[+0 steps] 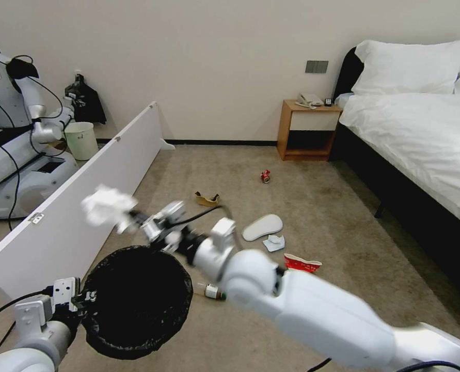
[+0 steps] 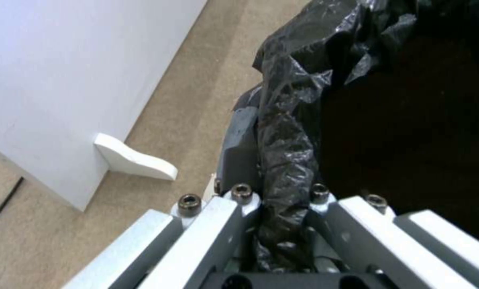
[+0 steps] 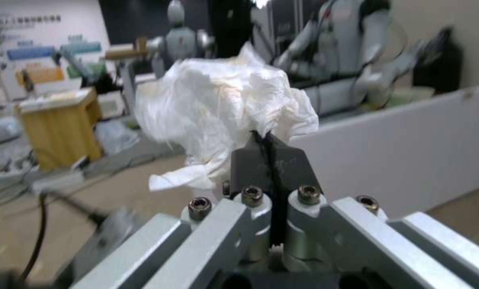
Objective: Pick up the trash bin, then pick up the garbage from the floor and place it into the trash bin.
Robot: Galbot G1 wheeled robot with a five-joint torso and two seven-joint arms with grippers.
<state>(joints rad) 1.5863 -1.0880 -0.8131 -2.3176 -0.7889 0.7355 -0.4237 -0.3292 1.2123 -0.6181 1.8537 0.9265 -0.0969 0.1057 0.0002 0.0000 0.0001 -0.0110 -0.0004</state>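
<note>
The bin step looks done. The left gripper (image 1: 82, 298), at the lower left of the head view, has its fingers (image 2: 239, 160) pinching the bag-covered rim of the trash bin (image 1: 137, 302), and the bin hangs there with its dark mouth facing up. In the left wrist view the black bag (image 2: 287, 132) is squeezed between the fingers, with the carpet (image 2: 196, 92) and the low white partition (image 2: 62, 80) off to the side.

The right arm reaches from the lower right toward the centre left of the head view. The right gripper (image 1: 129, 217) has its fingers (image 3: 250, 160) pressed together on a crumpled white tissue (image 1: 106, 204), held in the air just above and beyond the bin's far rim, not yet over the opening as far as I can judge. So this piece is picked up but not yet dropped in.

Several pieces are left on the carpet in the middle of the head view: a white slipper (image 1: 262, 227), a small white scrap (image 1: 274, 243) just below it, a red-and-white crushed carton (image 1: 302, 264), a piece of torn brown cardboard (image 1: 207, 199), a crushed red can (image 1: 265, 176) farther back, and a clear bottle (image 1: 211, 291) peeking out beside the right arm near the bin. I cannot tell what already lies inside the bin.
</note>
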